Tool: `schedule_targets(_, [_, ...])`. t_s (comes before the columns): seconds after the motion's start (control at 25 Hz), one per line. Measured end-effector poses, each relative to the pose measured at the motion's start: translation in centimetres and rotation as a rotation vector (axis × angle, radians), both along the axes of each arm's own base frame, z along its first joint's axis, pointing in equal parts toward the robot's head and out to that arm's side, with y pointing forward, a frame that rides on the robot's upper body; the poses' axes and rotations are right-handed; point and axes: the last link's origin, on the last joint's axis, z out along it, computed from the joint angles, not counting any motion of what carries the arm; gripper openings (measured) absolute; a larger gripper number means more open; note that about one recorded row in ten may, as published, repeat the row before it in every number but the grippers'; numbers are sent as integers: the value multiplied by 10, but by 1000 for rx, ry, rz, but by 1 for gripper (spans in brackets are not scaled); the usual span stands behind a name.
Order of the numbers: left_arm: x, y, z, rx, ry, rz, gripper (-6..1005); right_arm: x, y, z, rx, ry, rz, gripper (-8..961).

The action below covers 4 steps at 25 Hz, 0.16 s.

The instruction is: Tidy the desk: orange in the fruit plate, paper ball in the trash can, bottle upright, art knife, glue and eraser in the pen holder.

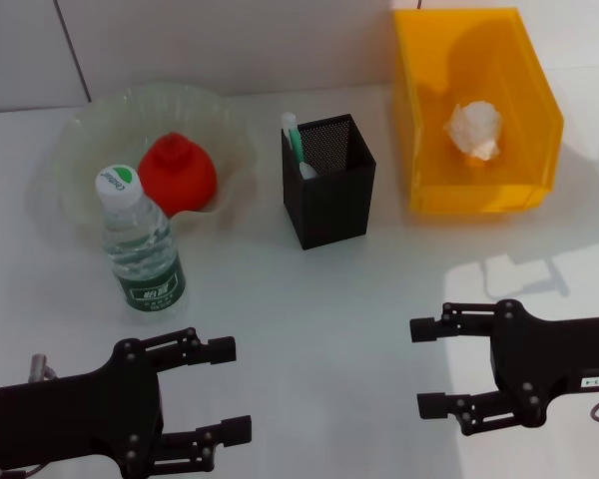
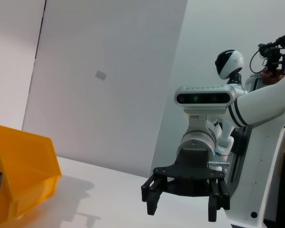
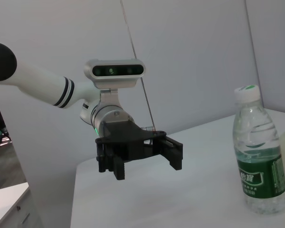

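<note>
The orange [image 1: 178, 172] lies in the clear fruit plate [image 1: 80, 135] at the back left. The water bottle [image 1: 140, 239] with a green label stands upright in front of the plate; it also shows in the right wrist view [image 3: 259, 161]. The black mesh pen holder [image 1: 329, 180] holds green and white items [image 1: 298, 148]. The paper ball [image 1: 474, 130] lies in the yellow trash bin [image 1: 539, 110]. My left gripper [image 1: 235, 389] is open and empty at the front left. My right gripper [image 1: 422, 366] is open and empty at the front right.
The white table [image 1: 309, 319] spreads between the two grippers. The left wrist view shows my right gripper [image 2: 184, 206] and the yellow bin [image 2: 23, 175]. The right wrist view shows my left gripper [image 3: 142, 161].
</note>
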Motion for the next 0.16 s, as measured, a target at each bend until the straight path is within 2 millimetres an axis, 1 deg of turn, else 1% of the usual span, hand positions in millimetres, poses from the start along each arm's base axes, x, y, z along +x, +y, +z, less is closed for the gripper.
schedule_targets(0.16, [0, 0, 0, 0, 0, 1, 783, -1, 1, 0, 5, 4, 1, 795])
